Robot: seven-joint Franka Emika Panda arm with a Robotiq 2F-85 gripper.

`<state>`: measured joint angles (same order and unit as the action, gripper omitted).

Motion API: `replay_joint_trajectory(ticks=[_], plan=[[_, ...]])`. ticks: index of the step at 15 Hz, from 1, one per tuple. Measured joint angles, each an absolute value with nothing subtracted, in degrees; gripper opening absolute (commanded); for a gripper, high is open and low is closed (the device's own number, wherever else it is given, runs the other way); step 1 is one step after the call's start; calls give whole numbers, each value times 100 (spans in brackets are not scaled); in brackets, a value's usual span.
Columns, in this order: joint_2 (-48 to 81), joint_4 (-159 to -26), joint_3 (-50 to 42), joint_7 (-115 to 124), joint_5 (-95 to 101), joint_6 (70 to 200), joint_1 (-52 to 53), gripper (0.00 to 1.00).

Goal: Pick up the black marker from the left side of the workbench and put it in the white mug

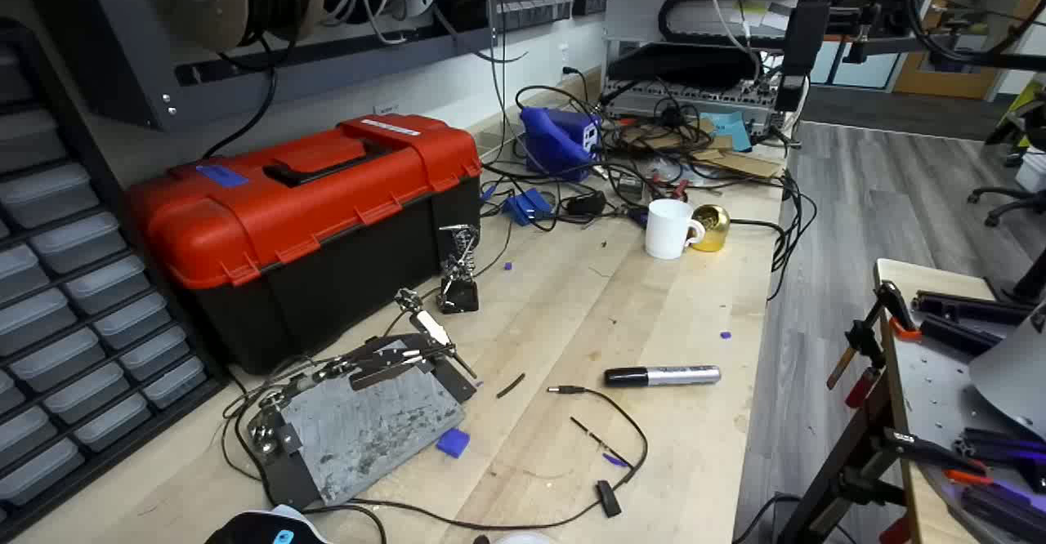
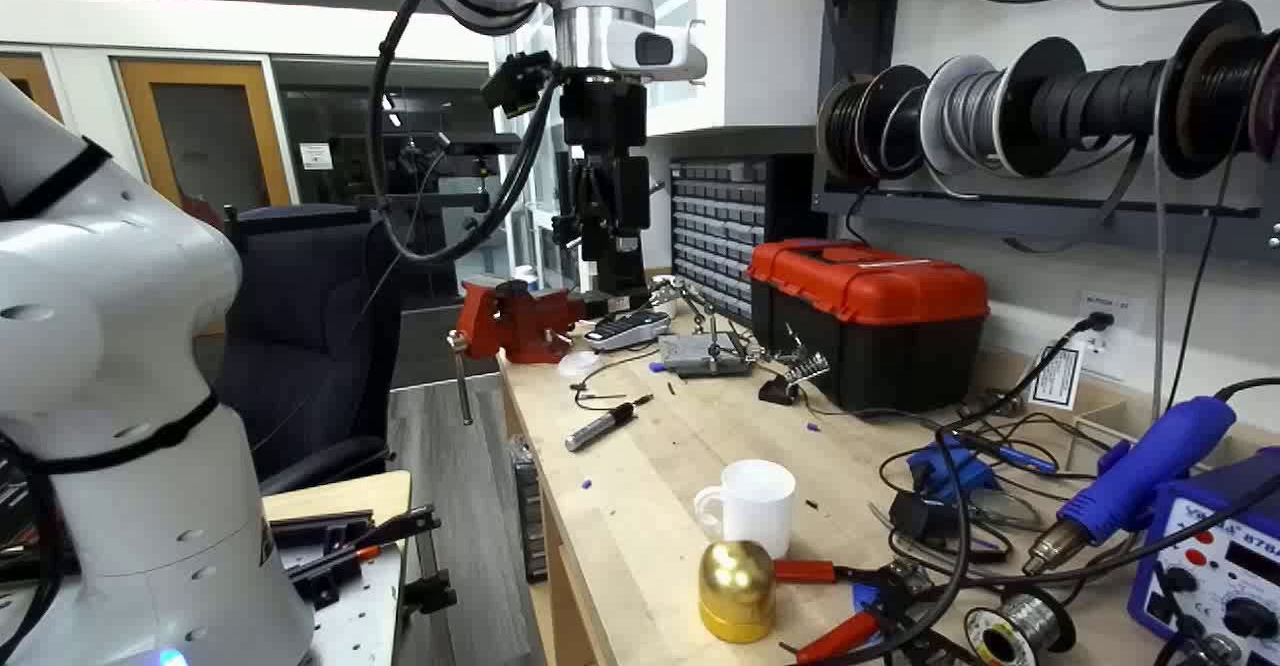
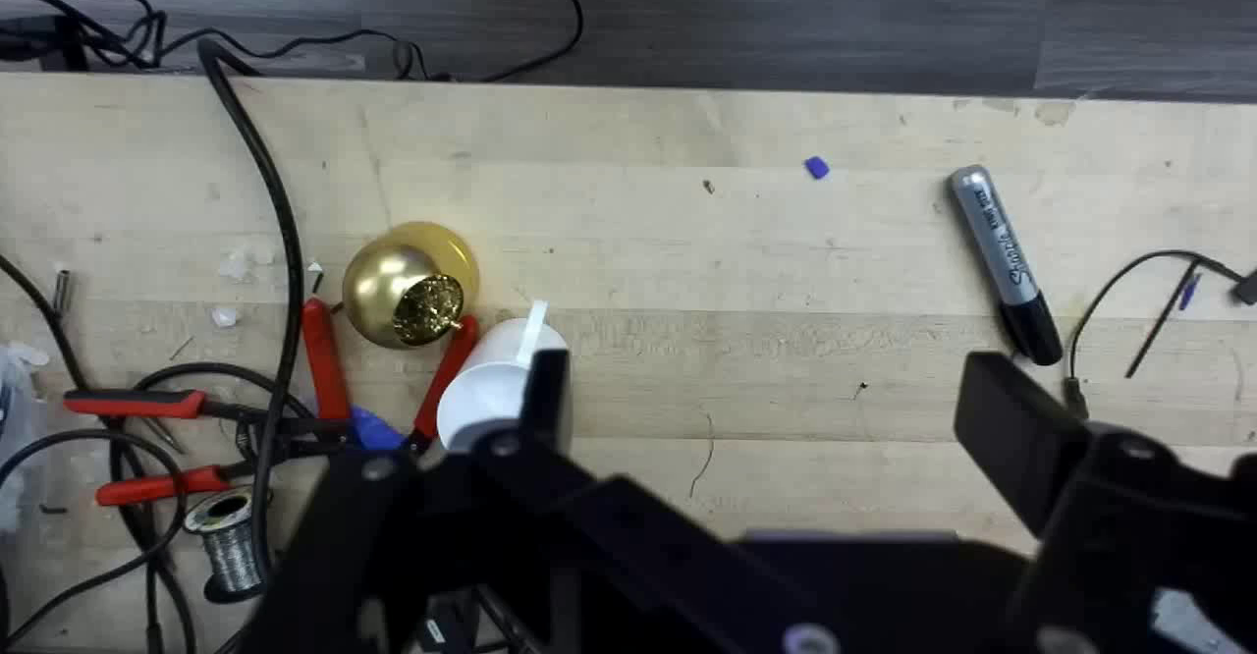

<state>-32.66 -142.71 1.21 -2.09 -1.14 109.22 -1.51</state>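
The black marker (image 1: 662,376) lies flat on the wooden workbench (image 1: 564,315), with a grey barrel and black cap. It also shows in an exterior view (image 2: 603,426) and in the wrist view (image 3: 1007,261). The white mug (image 2: 758,506) stands upright on the bench, also seen in an exterior view (image 1: 668,229); in the wrist view the mug (image 3: 491,389) is partly hidden behind the left finger. My gripper (image 3: 766,369) is open and empty, pointing down high above the bench. In the wrist view the marker's cap is just beyond the right fingertip.
A gold cup-like object (image 2: 737,591) stands beside the mug. Red-handled pliers (image 3: 324,359), cables and a blue hot-air station (image 2: 1215,546) crowd that end. A red toolbox (image 1: 310,193) stands along the wall. A helping-hands stand (image 1: 368,421) and thin cable (image 1: 641,438) lie near the marker.
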Motion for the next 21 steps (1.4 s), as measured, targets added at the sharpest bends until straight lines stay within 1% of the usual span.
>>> replay_joint_trajectory(ticks=[16,21], plan=[[-3235,-14266,136,-209,-114,10922,-143,100],[-2886,-14172,419,-191,-116,11037,71,100]])
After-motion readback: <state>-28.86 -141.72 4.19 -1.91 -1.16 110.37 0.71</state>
